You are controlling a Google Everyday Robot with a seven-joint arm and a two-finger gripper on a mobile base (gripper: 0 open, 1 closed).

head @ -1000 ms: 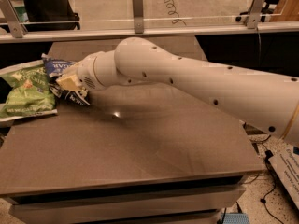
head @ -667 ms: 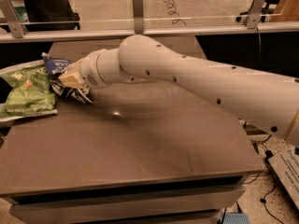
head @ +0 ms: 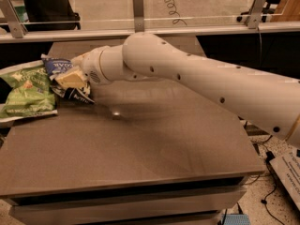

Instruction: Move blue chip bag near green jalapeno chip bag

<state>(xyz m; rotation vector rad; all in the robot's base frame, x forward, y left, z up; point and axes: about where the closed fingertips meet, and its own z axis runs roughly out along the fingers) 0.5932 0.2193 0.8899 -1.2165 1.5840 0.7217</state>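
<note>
The blue chip bag [head: 57,66] lies at the table's left side, its left edge touching the green jalapeno chip bag [head: 27,91], which lies flat at the left edge. My gripper [head: 70,78] reaches in from the right at the end of the white arm [head: 197,86]. Its cream fingers [head: 71,77] are open at the middle of the blue bag. The bag shows above and below the fingers, and its lower end [head: 77,96] rests on the table.
The brown table [head: 140,144] spreads in front and to the right. A glass rail with metal posts [head: 138,6] runs behind the table. Cables lie on the floor at the right [head: 269,172].
The gripper has shifted slightly up and to the right, away from the green bag. The green bag has not moved.
</note>
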